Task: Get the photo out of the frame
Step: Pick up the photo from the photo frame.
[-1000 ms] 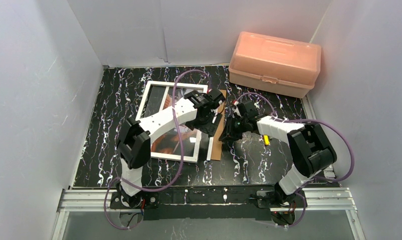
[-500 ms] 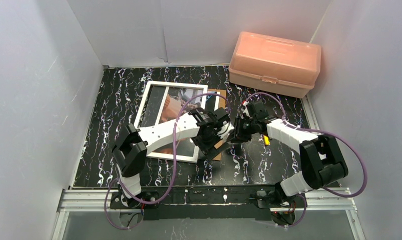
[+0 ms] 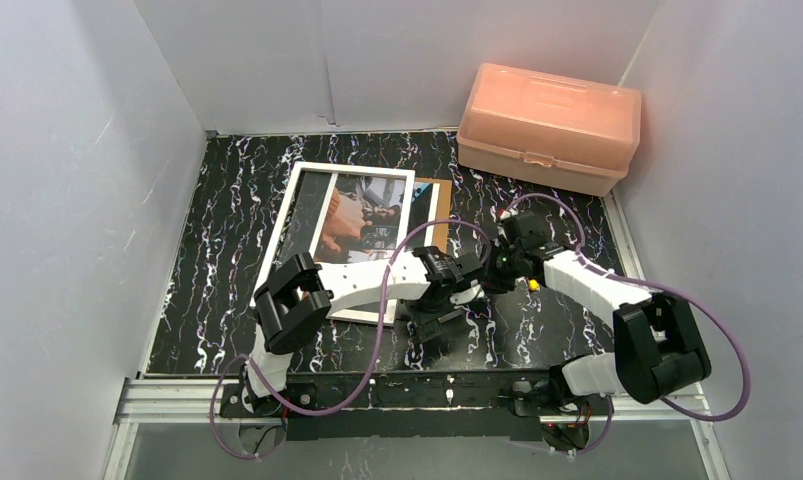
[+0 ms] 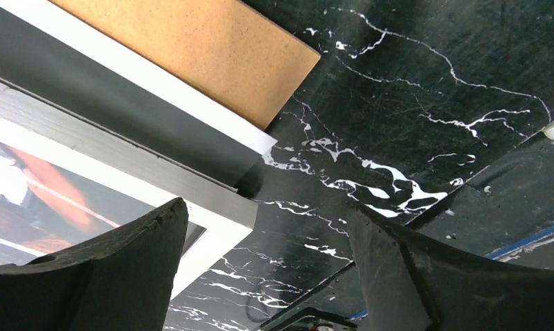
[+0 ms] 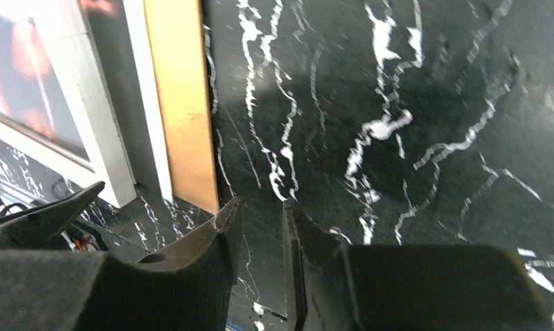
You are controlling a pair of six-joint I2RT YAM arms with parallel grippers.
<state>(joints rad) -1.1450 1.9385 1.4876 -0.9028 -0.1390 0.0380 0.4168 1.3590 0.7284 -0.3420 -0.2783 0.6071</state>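
Note:
The white-bordered frame (image 3: 299, 215) lies flat on the left half of the table. The photo (image 3: 362, 215), reddish-brown and dark, shows inside its right part. My left gripper (image 3: 429, 322) hangs wide open and empty just off the frame's near right corner (image 4: 225, 214). In the left wrist view, the left gripper (image 4: 267, 207) has the frame's white corner and table between its fingers. My right gripper (image 3: 482, 280) hovers beside it over bare table. In the right wrist view, the right gripper (image 5: 261, 201) is open by a narrow gap and holds nothing.
A brown backing board (image 3: 441, 195) lies along the frame's right side, with a white strip (image 4: 191, 103) between the two. A pink plastic box (image 3: 547, 125) stands at the back right. White walls close in the black marbled table (image 3: 227, 220) on three sides.
My left arm has swung off the frame toward the near right, uncovering the photo. The right gripper has drifted a little to the right and widened slightly.

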